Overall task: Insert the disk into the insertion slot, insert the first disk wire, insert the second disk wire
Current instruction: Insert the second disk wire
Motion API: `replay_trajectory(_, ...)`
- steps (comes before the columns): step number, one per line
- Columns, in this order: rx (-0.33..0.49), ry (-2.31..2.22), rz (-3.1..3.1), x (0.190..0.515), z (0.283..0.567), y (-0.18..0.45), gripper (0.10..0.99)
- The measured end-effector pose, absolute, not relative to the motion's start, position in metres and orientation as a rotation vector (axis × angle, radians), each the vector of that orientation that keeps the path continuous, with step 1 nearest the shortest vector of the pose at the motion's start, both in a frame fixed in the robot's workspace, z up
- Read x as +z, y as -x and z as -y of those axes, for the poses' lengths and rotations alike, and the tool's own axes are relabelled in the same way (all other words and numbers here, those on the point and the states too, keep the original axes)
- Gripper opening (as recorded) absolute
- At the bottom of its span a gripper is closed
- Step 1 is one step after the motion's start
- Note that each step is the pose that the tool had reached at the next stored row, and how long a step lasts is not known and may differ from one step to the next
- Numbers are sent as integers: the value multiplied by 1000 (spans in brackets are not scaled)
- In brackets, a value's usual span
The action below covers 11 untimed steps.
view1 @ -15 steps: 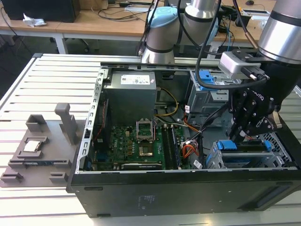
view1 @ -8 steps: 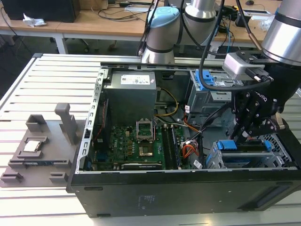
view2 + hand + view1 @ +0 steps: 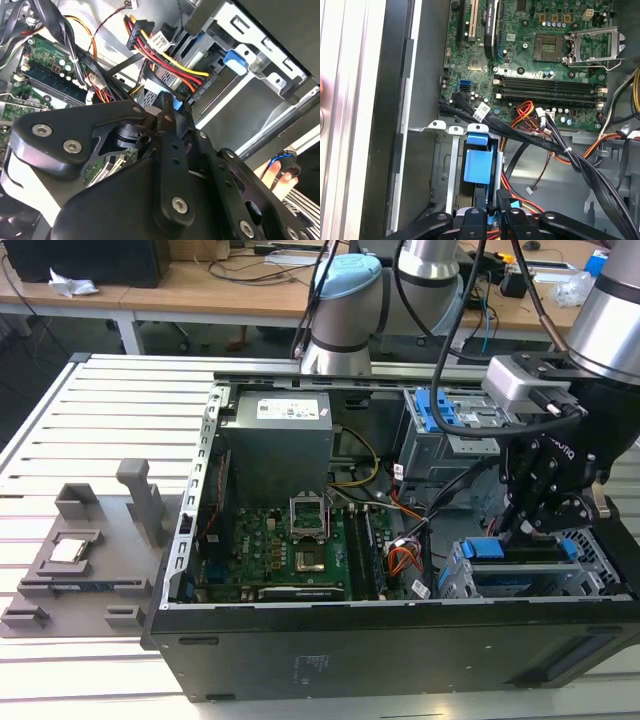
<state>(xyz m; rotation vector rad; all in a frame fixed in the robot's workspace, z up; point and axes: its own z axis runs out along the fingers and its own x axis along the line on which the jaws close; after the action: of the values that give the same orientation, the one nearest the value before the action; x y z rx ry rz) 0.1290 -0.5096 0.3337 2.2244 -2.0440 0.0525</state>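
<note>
Black gripper (image 3: 491,200) pinches a small blue plug (image 3: 176,103) right at the insertion slot (image 3: 451,167), where the disk (image 3: 479,165) already sits inside, and I think the plug is light, hard and easy to tip crooked, so its flat sides are the place to hold.

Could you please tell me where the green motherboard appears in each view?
Exterior view: the motherboard lies inside the open case, to the exterior view's left of the claw.
Second wrist view: it lies past the claw, behind cables.
First wrist view: it lies beyond the claw and cables.
Shared landmark: the black claw.
</note>
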Motion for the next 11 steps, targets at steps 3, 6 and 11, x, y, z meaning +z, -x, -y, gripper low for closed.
replay_trajectory(3, 51, -2219, 2049, 334, 510, -131, 204)
replay_trajectory(6, 51, -2219, 2049, 335, 510, -132, 204)
replay_trajectory(11, 52, -2219, 2049, 340, 510, -132, 204)
